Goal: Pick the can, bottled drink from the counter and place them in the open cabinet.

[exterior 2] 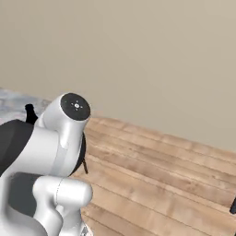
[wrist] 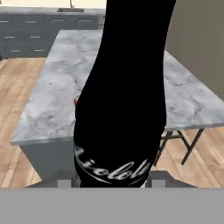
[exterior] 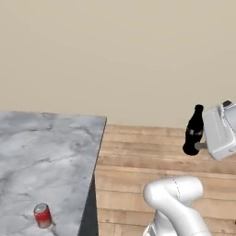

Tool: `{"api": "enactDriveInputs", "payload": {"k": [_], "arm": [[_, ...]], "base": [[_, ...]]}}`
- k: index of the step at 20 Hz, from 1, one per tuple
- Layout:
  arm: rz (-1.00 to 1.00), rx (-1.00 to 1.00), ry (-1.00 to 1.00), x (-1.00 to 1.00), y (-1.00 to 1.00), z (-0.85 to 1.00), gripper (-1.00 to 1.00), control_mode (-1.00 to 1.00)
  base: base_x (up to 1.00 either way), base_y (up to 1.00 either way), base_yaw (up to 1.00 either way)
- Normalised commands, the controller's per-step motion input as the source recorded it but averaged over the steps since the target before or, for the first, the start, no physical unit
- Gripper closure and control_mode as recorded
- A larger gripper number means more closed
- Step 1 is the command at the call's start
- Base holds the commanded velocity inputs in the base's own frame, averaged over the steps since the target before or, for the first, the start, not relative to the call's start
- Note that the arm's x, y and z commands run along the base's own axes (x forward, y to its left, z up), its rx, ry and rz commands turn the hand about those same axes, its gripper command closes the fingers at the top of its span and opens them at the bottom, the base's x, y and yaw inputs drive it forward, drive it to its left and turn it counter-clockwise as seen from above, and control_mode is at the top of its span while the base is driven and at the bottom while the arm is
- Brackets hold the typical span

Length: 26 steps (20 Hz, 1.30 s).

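Observation:
My gripper [exterior: 201,146] is shut on the bottled drink [exterior: 194,130], a black contoured bottle held upright in the air over the wooden floor, to the right of the counter [exterior: 55,147]. In the hand view the bottled drink [wrist: 122,109] stands between the two fingertips [wrist: 65,181], with white script on its lower body. The can [exterior: 42,215], red with a silver top, stands upright on the counter near its front right corner. A sliver of the can [wrist: 76,101] peeks out beside the bottle. The open cabinet is out of view.
Wooden floor [exterior: 152,152] lies beyond the counter's right edge, with a beige wall [exterior: 120,55] behind. In the hand view, dark grey drawer units [wrist: 26,30] line the far side, and dark stool legs [wrist: 179,142] stand under the counter's overhang.

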Motion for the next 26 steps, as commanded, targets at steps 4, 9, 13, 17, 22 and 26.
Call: {"api": "enactDriveInputs", "payload": {"k": [4, 9, 13, 17, 22, 26], "arm": [[0.0, 0.0, 0.0, 0.0, 0.0, 0.0, 1.0, 1.0], [0.0, 0.0, 0.0, 0.0, 0.0, 0.0, 1.0, 1.0], [0.0, 0.0, 0.0, 0.0, 0.0, 0.0, 1.0, 1.0], [0.0, 0.0, 0.0, 0.0, 0.0, 0.0, 1.0, 1.0], [0.0, 0.0, 0.0, 0.0, 0.0, 0.0, 1.0, 1.0], [0.0, 0.0, 0.0, 0.0, 0.0, 0.0, 1.0, 1.0]], "base": [[0.0, 0.0, -0.88], [0.0, 0.0, -0.86], [-0.01, 0.02, -0.82], [-0.23, 0.07, -0.85], [-0.31, 0.0, -0.88], [-0.25, 0.0, -0.89]]}}
